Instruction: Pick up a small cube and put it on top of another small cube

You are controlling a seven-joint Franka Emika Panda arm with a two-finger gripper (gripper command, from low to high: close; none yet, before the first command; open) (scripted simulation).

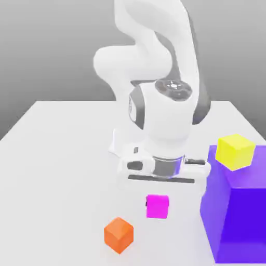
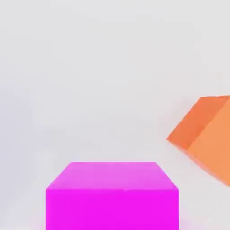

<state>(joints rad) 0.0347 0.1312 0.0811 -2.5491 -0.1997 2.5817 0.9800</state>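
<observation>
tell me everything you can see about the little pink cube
The small cube is bright magenta-pink with plain, unmarked, matte-looking faces and crisp edges, about the same size as the orange cube. In the exterior view it sits just below the robot's hand, upright and roughly square-on, apart from the orange cube. In the hand view its flat top and one side face show close up.

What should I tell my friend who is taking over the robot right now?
Tool: shut on the pink cube, which sits right under the hand in the exterior view and fills the near part of the hand view.
Orange cube: on the white table, close beside the pink one, apart from it.
Yellow cube: on top of the big purple block.
Done: pink cube grasped.
Left: carry it over another small cube, set it on top, let go.
</observation>
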